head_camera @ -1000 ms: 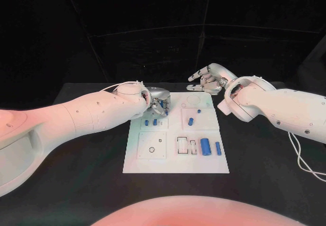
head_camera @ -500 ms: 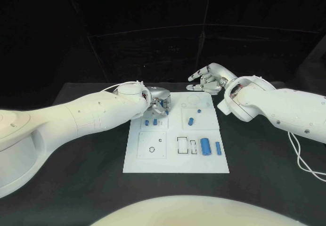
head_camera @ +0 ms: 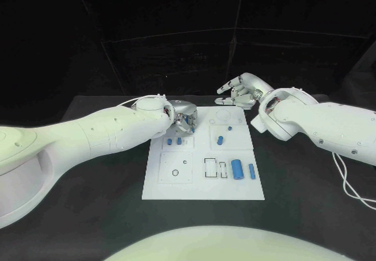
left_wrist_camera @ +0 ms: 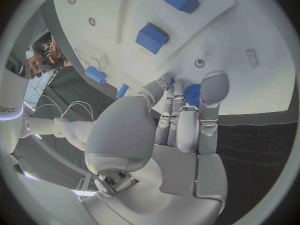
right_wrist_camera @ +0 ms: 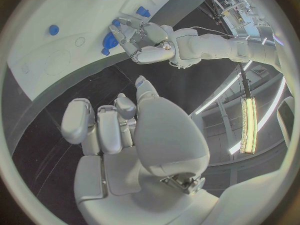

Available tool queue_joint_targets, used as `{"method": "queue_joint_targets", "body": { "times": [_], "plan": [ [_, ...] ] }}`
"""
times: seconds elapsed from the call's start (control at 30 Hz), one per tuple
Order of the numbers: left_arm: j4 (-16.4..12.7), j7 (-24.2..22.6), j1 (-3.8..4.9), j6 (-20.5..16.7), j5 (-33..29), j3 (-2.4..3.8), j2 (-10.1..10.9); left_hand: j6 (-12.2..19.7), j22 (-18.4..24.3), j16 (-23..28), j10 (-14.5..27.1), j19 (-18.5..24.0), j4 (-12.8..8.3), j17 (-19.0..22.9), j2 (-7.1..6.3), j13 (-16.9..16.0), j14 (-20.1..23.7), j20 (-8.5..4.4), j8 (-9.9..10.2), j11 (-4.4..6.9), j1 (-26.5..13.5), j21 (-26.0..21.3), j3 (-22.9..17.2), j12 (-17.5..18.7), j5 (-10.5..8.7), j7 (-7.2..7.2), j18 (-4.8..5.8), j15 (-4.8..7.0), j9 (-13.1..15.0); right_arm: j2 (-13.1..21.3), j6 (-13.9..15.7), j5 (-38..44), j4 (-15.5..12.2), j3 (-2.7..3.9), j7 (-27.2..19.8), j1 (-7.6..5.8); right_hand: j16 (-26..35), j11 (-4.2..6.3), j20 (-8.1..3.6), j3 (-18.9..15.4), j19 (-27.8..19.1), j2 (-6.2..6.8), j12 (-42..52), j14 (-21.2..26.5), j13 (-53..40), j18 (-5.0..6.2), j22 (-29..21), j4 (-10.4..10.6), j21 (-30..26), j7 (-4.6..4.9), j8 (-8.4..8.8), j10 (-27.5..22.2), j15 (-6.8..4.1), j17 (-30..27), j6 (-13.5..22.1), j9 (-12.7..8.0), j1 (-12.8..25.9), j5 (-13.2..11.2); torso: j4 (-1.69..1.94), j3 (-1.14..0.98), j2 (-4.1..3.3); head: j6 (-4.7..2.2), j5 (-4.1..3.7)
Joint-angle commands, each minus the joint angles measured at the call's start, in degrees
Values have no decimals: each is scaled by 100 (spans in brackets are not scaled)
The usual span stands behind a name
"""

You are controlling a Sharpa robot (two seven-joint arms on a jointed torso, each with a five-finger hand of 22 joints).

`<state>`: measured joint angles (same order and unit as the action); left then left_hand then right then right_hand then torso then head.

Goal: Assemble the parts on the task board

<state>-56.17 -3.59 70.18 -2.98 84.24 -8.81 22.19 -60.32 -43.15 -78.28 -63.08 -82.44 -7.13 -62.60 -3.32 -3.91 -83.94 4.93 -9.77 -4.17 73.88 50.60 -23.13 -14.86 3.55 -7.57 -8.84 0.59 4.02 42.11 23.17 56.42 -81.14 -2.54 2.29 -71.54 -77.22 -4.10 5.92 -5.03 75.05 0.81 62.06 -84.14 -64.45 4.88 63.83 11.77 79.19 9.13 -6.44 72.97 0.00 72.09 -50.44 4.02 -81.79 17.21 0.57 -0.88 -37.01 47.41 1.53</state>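
Lying flat in the middle of the black table (head_camera: 94,217), the white task board (head_camera: 202,187) is a smooth rectangular plate with faint outlined squares and a circle marked on it. Small blue parts sit on its face: two short ones (head_camera: 173,141) near the far left corner, a stubby cylinder (head_camera: 221,140) toward the middle, and a larger cylinder (head_camera: 237,168) beside a slimmer bar (head_camera: 251,171) in the near right area.

At the board's far left corner the left hand (head_camera: 182,119) is down on the plate. In the left wrist view its silver fingers (left_wrist_camera: 212,92) lie close together, tips on the white surface, with a ridged blue part (left_wrist_camera: 192,94) pinched between them.

Off the board's far right corner the right hand (head_camera: 241,91) hovers over the dark table, touching nothing; in the right wrist view its fingers (right_wrist_camera: 78,121) are curled inward with nothing in them.

Both arms are glossy white shells; the table is matte black, and dark curtain-like walls stand behind it.
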Motion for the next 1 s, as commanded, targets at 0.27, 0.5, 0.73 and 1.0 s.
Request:
{"method": "queue_joint_targets", "body": {
  "times": [0.27,0.5,0.73,1.0],
  "plan": [
    [-65,133,-148,194,161,-192,39,-129,-76,-32,-124,-12,-41,-3,77,20,-128,-31,43,10,-10,94,-141,103,1,-15,64,34,11,11,-18,16,-21,4,-42,-11,22,6,-4,-30,-14,-49,3,-201,-1,46,-6,-6,-32,8,-39,-21,-40,4,-33,-3,-2,26,4,3,1,2,5],
    [-267,41,-148,-191,86,-196,232,-206,-135,-50,-212,-16,-35,-11,111,17,-133,-38,50,19,-42,144,-225,143,2,-17,69,40,14,24,-13,16,-24,4,-50,-11,22,6,-4,-30,-14,-49,3,-201,-1,46,-6,-6,-32,8,-39,-21,-40,4,-33,-3,-2,26,5,5,0,-11,1],
    [-556,16,-141,-397,-194,14,457,-237,-156,-51,-250,-17,-28,0,113,16,-132,-41,51,24,-65,162,-246,158,0,-15,69,44,16,36,-4,16,-22,4,-55,-11,22,6,-4,-30,-14,-49,3,-201,-1,46,-6,-6,-32,8,-39,-21,-40,4,-33,-3,-2,26,9,6,2,-30,14],
    [-861,50,-133,-444,-527,418,702,-237,-177,-48,-253,-19,-28,9,109,16,-131,-42,55,24,-70,178,-249,164,0,-16,73,45,15,43,-2,16,-7,4,-57,-11,22,6,-4,-30,-14,-49,3,-201,-1,46,-6,-6,-32,8,-39,-21,-40,4,-33,-3,-2,26,11,3,6,-54,41]
  ]
}}
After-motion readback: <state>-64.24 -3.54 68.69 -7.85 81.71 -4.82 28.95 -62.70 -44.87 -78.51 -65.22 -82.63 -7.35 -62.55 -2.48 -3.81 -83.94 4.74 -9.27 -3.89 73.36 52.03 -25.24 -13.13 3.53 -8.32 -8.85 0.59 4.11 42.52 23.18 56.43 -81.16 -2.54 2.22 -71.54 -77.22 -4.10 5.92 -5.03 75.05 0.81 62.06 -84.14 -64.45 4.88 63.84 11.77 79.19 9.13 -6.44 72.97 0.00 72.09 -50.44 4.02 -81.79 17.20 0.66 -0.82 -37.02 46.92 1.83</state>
